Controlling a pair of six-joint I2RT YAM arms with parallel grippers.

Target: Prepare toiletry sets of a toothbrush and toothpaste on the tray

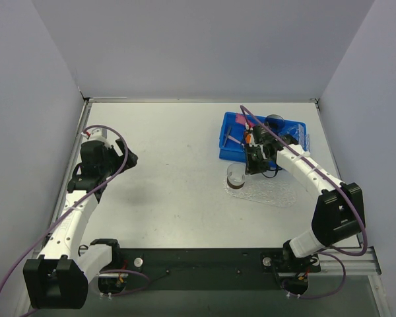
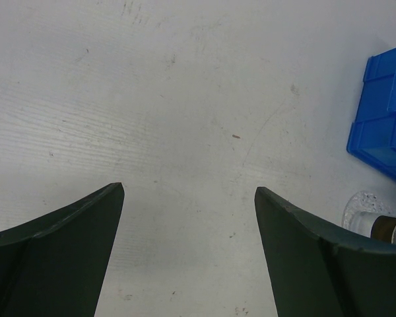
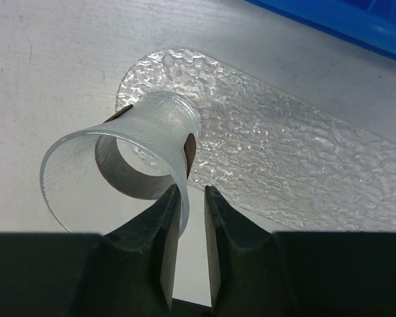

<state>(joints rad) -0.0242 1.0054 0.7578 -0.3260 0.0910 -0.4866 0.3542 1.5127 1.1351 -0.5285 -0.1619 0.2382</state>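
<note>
The clear bumpy tray (image 1: pixel 274 193) lies in front of the blue bin (image 1: pixel 226 146); it also shows in the right wrist view (image 3: pixel 284 152). A clear plastic cup (image 1: pixel 236 177) stands on the tray's left end. My right gripper (image 3: pixel 191 191) is at the cup (image 3: pixel 119 172), its jaws narrowly apart, with the cup's rim between them against the left finger and a gap to the right finger. A magenta-pink toothpaste tube (image 1: pixel 239 119) and a thin pale toothbrush (image 1: pixel 234 139) lie in the bin. The orange tube is not clearly visible. My left gripper (image 2: pixel 188 191) is open and empty over bare table.
The blue bin (image 2: pixel 383 112) stands at the back right, partly hidden by my right arm (image 1: pixel 303 168). Its edge shows in the right wrist view (image 3: pixel 336 16). The cup (image 2: pixel 376 221) shows at the right edge of the left wrist view. Grey walls enclose the table.
</note>
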